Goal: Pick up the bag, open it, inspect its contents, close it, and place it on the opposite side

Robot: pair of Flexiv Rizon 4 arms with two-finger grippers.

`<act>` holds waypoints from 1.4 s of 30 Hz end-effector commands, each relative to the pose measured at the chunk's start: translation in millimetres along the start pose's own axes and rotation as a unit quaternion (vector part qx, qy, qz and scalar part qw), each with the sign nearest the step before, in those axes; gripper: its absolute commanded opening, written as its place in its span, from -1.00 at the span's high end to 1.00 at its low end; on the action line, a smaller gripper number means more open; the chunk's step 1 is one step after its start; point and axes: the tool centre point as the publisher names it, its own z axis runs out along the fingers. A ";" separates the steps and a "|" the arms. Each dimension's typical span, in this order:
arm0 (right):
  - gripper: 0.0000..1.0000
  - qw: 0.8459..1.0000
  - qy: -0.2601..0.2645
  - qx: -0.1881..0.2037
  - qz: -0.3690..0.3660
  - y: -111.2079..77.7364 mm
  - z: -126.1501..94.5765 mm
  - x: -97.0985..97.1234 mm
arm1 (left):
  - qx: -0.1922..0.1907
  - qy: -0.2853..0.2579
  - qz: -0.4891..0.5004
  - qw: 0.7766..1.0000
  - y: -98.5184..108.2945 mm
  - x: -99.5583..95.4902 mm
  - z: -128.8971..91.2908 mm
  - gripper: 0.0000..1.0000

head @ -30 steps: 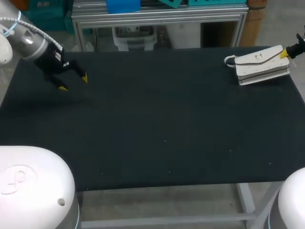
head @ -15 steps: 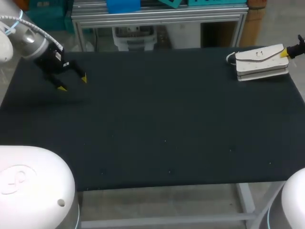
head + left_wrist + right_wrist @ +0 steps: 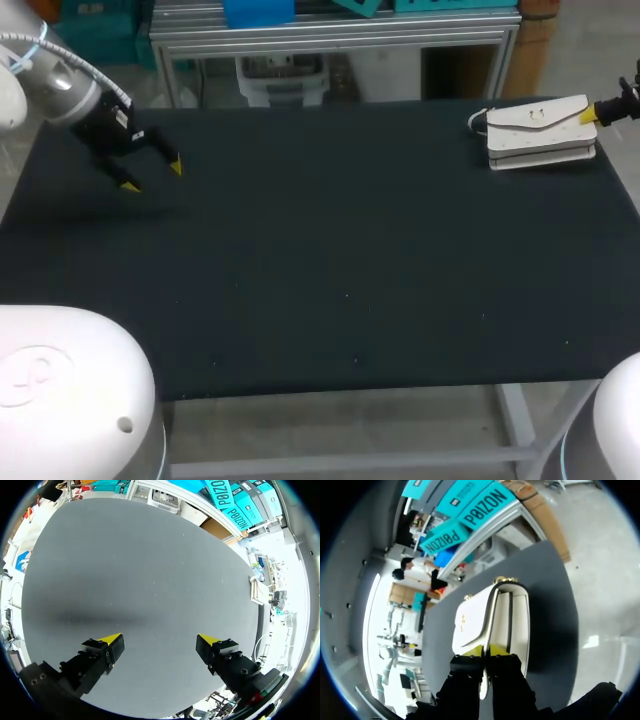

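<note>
The white bag (image 3: 540,130) lay at the table's (image 3: 320,270) far right corner, long axis pointing across toward the left side, with the right gripper (image 3: 591,114) clamped on its right end and the left gripper (image 3: 152,175) spread empty, well apart.

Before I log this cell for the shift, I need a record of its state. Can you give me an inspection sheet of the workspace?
Surface: dark table, flat, with a few tiny pale specks.
Job's things: white bag at the table's far right, flap down. I cannot tell whether it rests on the table or is lifted slightly.
Clutter: nothing seen.
Grippers: right gripper shut on the bag at its end. Left gripper open over the table's far left, nothing between its fingers.
Cables: one pale cable runs along the left arm, clear of the table.
Surroundings: nobody touches or reaches over the table.
</note>
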 end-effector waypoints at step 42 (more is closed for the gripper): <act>-1.00 0.967 -0.214 0.135 0.016 2.9 -78.3 10.1 | 0.019 -0.032 0.034 0.999 1.0 3.9 -24.0 -1.00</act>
